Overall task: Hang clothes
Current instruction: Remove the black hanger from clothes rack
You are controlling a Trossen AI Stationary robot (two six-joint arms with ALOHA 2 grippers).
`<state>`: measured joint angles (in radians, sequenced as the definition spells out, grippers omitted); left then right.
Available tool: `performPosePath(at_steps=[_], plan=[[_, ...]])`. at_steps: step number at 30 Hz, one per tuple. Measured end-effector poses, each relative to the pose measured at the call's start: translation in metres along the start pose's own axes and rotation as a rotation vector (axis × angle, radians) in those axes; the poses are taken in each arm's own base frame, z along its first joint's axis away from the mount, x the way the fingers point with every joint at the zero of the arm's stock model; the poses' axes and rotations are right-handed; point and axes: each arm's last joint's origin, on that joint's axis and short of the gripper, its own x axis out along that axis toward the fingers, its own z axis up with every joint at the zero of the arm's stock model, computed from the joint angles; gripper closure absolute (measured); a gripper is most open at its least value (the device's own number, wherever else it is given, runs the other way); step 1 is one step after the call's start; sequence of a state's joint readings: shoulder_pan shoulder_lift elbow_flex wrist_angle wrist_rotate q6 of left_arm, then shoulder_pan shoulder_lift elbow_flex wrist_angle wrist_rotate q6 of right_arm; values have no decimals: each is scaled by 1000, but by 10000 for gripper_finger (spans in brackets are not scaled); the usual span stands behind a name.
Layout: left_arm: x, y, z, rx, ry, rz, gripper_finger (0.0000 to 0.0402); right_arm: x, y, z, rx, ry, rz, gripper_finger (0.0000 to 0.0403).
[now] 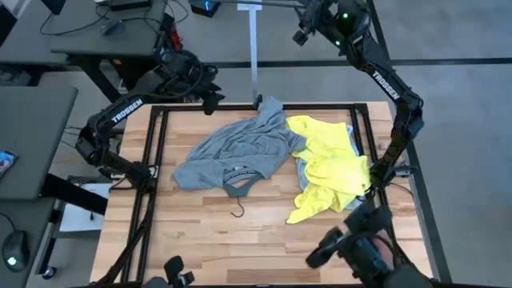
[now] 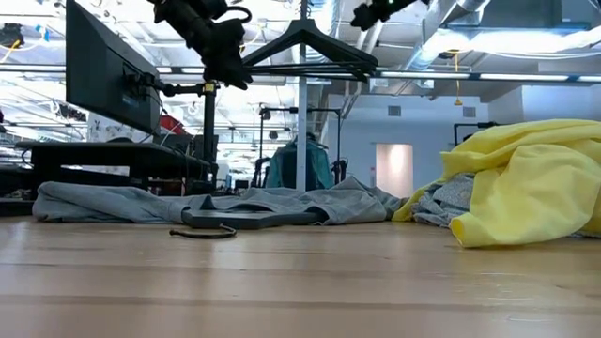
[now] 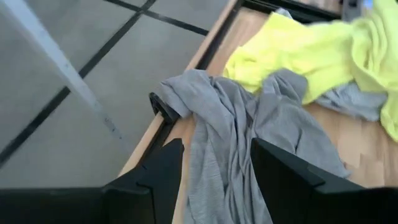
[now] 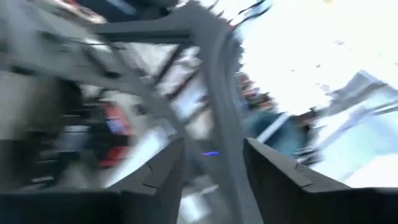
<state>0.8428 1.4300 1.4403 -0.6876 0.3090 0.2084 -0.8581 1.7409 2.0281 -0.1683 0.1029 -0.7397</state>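
The grey T-shirt (image 1: 236,152) lies spread on the wooden table with a black hanger's hook (image 1: 238,212) sticking out of its collar; its far end bunches over the table's far frame (image 3: 168,102). To its right the yellow T-shirt (image 1: 328,164) is heaped on a pale blue shirt (image 1: 302,172). My left gripper (image 3: 214,146) hovers open above the far edge, pointing down at the grey T-shirt without touching it. Raised high beyond the far edge, my right gripper (image 1: 314,258) stands open, pointing about level, nothing between its fingers (image 4: 168,168).
A rack's upright pole (image 1: 254,48) rises from the middle of the table's far edge. A black hanger (image 2: 300,42) hangs on its top rail. A black frame (image 1: 160,144) borders the table. Bare wood lies near the front edge (image 1: 240,248).
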Motion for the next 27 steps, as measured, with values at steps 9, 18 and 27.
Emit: performPosePath(at_steps=[9,18,27], plan=[[-5,15,-3,-99,1,50,228,35,16,-35,-77,65,-4,156],[-5,16,-4,-122,1,54,228,56,22,-51,-175,69,-105,154],[-5,16,-4,-135,2,53,228,66,24,-63,-235,92,-160,181]])
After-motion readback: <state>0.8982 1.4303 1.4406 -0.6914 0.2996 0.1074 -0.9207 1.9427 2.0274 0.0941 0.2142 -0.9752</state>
